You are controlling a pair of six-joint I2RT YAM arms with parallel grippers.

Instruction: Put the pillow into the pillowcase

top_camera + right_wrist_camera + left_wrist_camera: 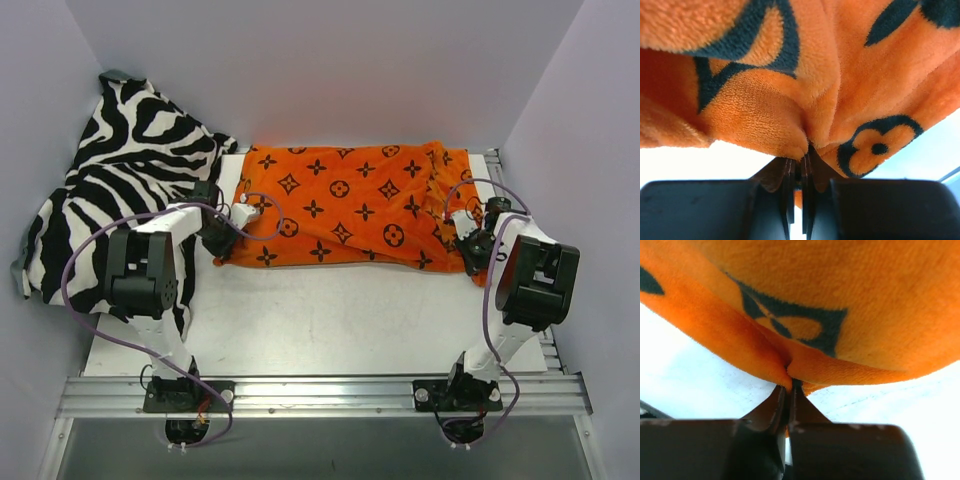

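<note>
The orange pillowcase [350, 205] with dark brown motifs lies puffed and full across the far half of the table. The white pillow is hidden; I cannot see it in any view. My left gripper [222, 245] is shut on the pillowcase's near left edge, the fabric [805, 305] pinched between its fingers [771, 410]. My right gripper [472, 252] is shut on the near right end, where the cloth is bunched; the fabric [765, 115] is pinched between its fingers [788, 175].
A black-and-white zebra-striped cloth [110, 190] is heaped at the far left, partly under the left arm. The white table [320, 320] lies in front of the pillowcase. Grey walls close in left, back and right.
</note>
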